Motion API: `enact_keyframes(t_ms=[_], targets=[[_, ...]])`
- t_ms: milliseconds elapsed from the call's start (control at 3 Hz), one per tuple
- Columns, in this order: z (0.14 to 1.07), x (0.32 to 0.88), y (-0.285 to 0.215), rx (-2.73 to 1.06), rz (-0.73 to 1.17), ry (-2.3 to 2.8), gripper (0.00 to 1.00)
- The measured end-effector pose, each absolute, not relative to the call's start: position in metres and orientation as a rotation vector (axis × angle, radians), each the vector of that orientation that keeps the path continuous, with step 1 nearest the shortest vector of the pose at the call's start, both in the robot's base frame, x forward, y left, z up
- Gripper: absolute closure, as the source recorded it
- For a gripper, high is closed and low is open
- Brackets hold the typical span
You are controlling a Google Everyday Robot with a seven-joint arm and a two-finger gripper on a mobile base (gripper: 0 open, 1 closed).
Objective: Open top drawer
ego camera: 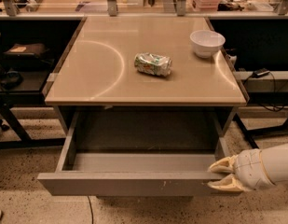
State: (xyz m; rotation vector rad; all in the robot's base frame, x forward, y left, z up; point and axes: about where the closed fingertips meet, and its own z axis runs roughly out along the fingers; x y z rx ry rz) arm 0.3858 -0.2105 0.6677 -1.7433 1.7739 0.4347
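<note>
1. Top drawer [134, 183] stands pulled well out from under the table top [111, 83]. Its flat grey front runs leftward from the gripper [210, 178].
2. The gripper sits at the right end of that front, low in the camera view. Its white arm [274, 164] stretches away to the right and off the edge.
3. The two pale fingers [223, 164] are set a narrow way apart and straddle the front panel. One lies on the inner side at the top edge, the other against the outer face, so the panel's right end sits loosely between them.
4. Small white scratch marks [164, 184] show on the front face just left of the gripper.
5. Behind the gripper and to its left, the top drawer's shallow grey interior lies open to the camera, showing its flat grey floor and side walls.
6. Above and beyond the gripper, the beige table top overhangs the back part of the drawer.
7. A crushed can [153, 64] lies on its side on the table top, up and to the left of the gripper and well apart from it.
8. A white bowl [207, 42] stands upright farther back, almost straight beyond the gripper near the table's right edge. What shows of its inside is plain white.
9. The can and the bowl are apart from each other, and neither touches the gripper.
</note>
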Motion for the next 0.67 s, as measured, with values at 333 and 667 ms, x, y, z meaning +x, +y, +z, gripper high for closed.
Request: enact_keyframes(t_ms=[333,667], targets=[[0.6671,0.3858,-0.2063,-1.744,0.445,1.771,0.40],[0.6659,0.3841,-0.1999,-1.744,0.456,1.769,0.15]])
